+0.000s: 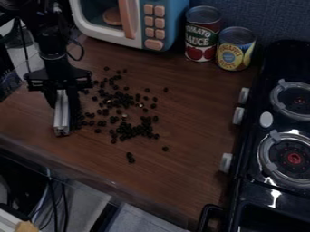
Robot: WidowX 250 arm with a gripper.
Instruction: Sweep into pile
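My pincer (62,103), well apart from the black stove (250,190), is gripping a silver bar (61,120). I see the dark beans (130,132) scattered loosely across the wooden surface (194,99), between the pincer and the stove, the nearest just beside the bar.

1. Your brown tabletop (194,106) carries scattered small dark pieces (136,131), thickest mid-spread.
2. Behind them you have a toy microwave (145,34), a red-labelled can (201,38) and a yellow-labelled can (234,52).
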